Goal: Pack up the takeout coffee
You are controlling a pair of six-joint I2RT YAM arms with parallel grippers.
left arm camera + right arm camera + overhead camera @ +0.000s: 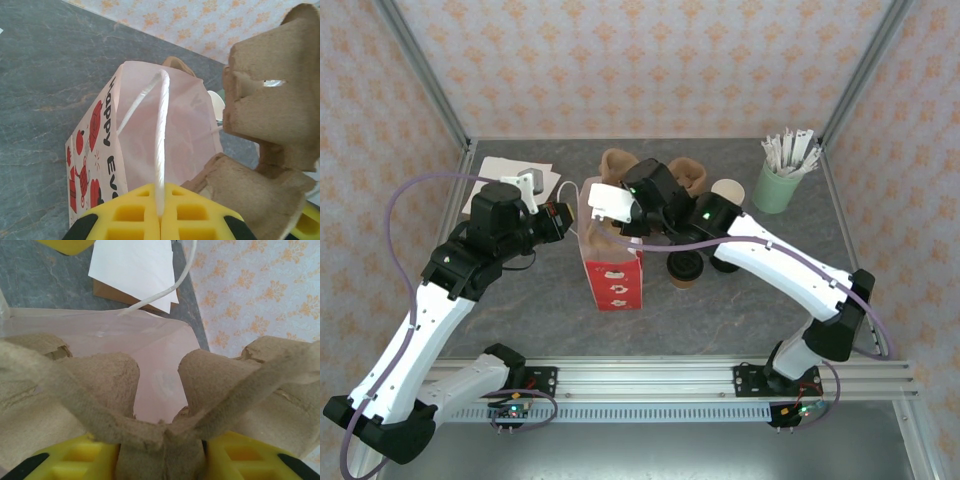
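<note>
Our left gripper (160, 217) pinches the bag handle (161, 140); our right gripper (162, 455) clamps the carrier (95, 380). Near its wrist stands the takeout coffee (684, 266) (light, crushable, we judge): hold gently mid-wall.

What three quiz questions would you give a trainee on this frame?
1. Fill in: the coffee rests on the ___, right of the bag.
2. True or false: the left gripper is shut on the bag's handle.
3. What does the right gripper hold? A) handle B) carrier C) coffee
Key: 1 table; 2 true; 3 B.
</note>
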